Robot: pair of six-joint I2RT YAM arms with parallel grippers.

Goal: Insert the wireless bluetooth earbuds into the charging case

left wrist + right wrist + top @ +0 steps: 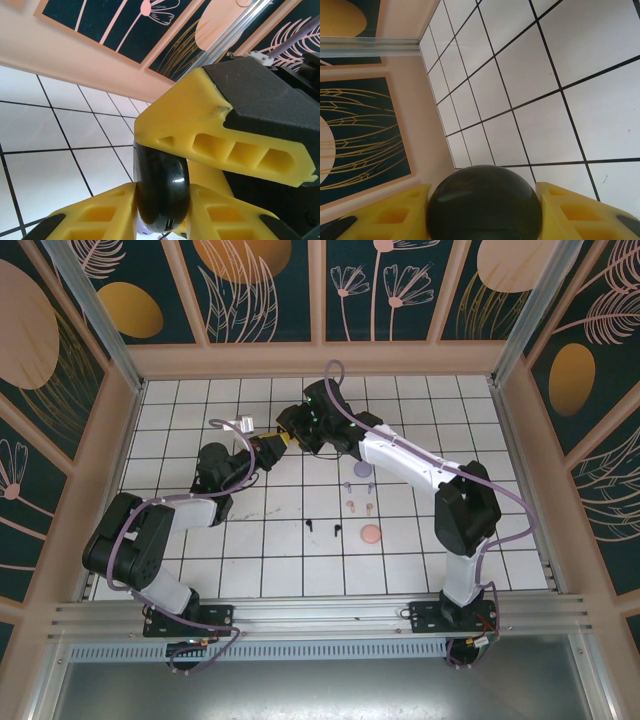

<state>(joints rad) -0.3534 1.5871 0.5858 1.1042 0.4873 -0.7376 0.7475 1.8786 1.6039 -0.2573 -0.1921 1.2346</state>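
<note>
The charging case (162, 195) is a glossy black shell, rounded like a pebble, with a small rectangular port in its lower edge. It is off the table, held by the right arm over the far-left part of the grid. The left gripper (160, 212) is part open around it, with yellow ribbed plastic fingers (100, 212) at its sides. A broader yellow finger with a matte black backing lies across the top of the case in the left wrist view. The right gripper (484, 212) grasps the case; from its wrist view the shell reads as a smooth dark dome seated between two yellow honeycombed fingers.

The earbuds (369, 507) lie loose on the table (180, 440), a white surface ruled with thin dark lines, well apart from the case. The black pair (310, 525) lies nearest the arm bases, the pinkish-tan pair (351, 505) beyond it, and the lavender pair (348, 483) farther still. All are too small to show detail. A flat, round salmon-pink disc (371, 534) rests just beside the black pair.
</note>
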